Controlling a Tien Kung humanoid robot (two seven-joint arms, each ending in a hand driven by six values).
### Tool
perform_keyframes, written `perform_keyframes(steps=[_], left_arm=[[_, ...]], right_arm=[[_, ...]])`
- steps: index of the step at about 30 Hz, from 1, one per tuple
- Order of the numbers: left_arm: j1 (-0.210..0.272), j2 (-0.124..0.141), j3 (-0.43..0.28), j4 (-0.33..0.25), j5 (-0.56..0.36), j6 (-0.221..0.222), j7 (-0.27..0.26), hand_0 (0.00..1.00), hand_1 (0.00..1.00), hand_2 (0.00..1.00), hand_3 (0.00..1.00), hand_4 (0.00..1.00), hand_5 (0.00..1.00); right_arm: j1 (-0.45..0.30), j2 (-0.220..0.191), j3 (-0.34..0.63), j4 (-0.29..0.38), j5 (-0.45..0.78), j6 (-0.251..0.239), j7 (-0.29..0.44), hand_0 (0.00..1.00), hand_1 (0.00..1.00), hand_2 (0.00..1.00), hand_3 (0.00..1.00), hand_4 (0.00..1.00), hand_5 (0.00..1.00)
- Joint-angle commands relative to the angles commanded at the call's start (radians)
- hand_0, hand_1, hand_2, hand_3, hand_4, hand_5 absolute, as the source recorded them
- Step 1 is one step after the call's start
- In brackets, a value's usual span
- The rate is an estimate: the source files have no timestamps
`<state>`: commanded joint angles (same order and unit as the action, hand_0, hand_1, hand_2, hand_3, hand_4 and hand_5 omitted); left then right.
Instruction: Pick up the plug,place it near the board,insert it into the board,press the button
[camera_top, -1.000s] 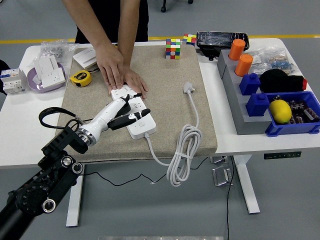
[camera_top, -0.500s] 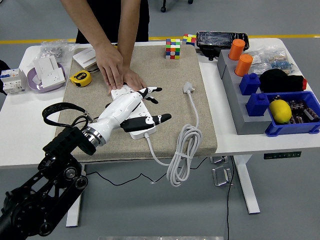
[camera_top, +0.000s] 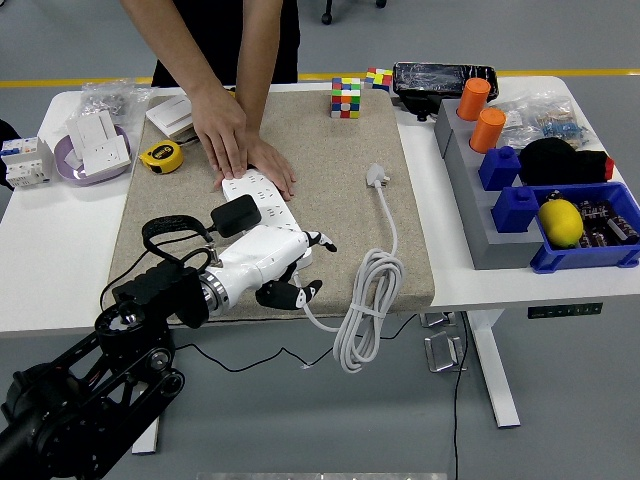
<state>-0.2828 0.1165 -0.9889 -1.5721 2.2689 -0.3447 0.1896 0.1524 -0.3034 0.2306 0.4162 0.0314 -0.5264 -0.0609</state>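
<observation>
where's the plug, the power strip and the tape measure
plug (camera_top: 377, 176), head view, on its white head
power strip (camera_top: 250, 192), head view, on the bare top face near the person's hands
tape measure (camera_top: 160, 156), head view, on its yellow case

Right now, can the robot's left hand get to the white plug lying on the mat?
Probably yes. The left hand sits over the power strip, and the plug lies in the open on the mat to its right, with only bare mat between them.

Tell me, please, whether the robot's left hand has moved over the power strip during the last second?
Yes. The left hand has swung toward the table's near edge, now covering the near end of the power strip, farther from the person's hands holding its far end.
</observation>
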Motion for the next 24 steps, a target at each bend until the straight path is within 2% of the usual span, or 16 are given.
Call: perform_keyframes(steps=[3,4,11,15,24], left_arm=[[-0.014,-0.006,-0.008,0.058,0.0,0.013,-0.016,0.163,0.037,0.146,0.922,0.504,0.022],[-0.017,-0.007,-0.011,0.078,0.0,0.02,-0.023,0.163,0.033,0.145,0.975,0.533,0.002],[-0.025,-0.011,-0.042,0.179,0.0,0.06,-0.068,0.164,0.032,0.145,0.98,0.54,0.002],[-0.024,-0.012,-0.066,0.213,0.0,0.066,-0.082,0.164,0.032,0.145,0.98,0.54,0.002],[-0.024,-0.004,-0.097,0.249,0.0,0.045,-0.092,0.164,0.031,0.145,0.951,0.544,0.002]], right_arm=[[0.001,0.0,0.001,0.0,0.0,0.0,0.0,0.817,0.791,0.753,0.756,0.998,0.998],[0.002,0.0,0.002,0.001,-0.001,-0.001,0.0,0.817,0.791,0.753,0.756,0.998,0.998],[0.001,-0.001,0.0,0.0,0.0,0.0,-0.001,0.818,0.791,0.753,0.756,0.998,0.998],[0.0,-0.001,-0.002,0.0,0.001,0.0,0.0,0.818,0.791,0.753,0.756,0.998,0.998],[0.0,-0.001,-0.001,0.001,0.0,-0.001,0.0,0.818,0.791,0.753,0.756,0.998,0.998]])
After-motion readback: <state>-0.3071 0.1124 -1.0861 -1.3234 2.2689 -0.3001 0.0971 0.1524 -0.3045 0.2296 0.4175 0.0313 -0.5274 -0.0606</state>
